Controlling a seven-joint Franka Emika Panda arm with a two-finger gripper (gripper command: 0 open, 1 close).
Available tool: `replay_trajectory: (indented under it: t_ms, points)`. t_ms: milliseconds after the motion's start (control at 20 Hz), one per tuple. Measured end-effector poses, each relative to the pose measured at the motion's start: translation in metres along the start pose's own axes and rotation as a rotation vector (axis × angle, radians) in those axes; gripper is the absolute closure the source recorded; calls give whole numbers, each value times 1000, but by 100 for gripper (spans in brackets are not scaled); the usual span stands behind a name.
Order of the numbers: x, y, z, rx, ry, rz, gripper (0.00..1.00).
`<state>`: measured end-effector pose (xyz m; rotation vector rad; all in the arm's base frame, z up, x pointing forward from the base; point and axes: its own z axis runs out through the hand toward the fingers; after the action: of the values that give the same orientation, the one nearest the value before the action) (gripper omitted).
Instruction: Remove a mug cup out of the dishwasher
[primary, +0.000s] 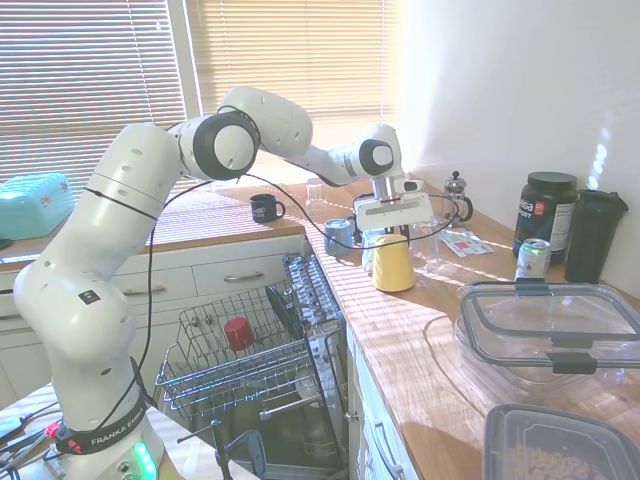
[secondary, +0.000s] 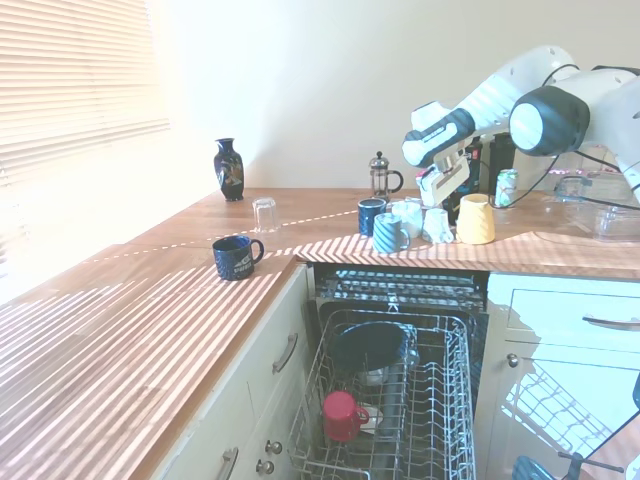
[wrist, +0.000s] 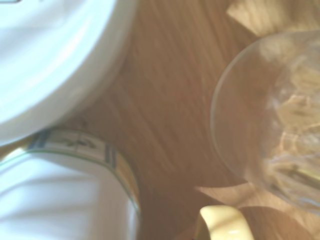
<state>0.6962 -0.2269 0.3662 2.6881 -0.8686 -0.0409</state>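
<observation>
- Dishwasher stands open under the wooden counter, its door dropped and its grey wire rack pulled out among white cabinets.
- Counter runs in an L shape round the corner; sun stripes lie across it.
- Clear lidded container sits on the counter near the first exterior camera, well apart from the cups.
- Mug cup, pale yellow, stands upside down on the counter, out of the dishwasher, just beside a cluster of white and blue cups.
- Gripper hangs low beside the yellow mug; whether its fingers are parted or closed cannot be told from either exterior view.
- French press stands behind the cups, near the wall.
- Dark navy mug stands alone at the counter's corner, well apart from the cluster.
- Dark blue vase stands by the wall.
- Small red cup lies in the rack.
- Wrist view shows a yellow handle at its bottom edge, a clear glass and white crockery, all blurred.
</observation>
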Motion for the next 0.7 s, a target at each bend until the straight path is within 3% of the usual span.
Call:
replay_trajectory:
  t_ms: [700]
  points:
    - [4, 5, -5, 11, -12, 19, 0]
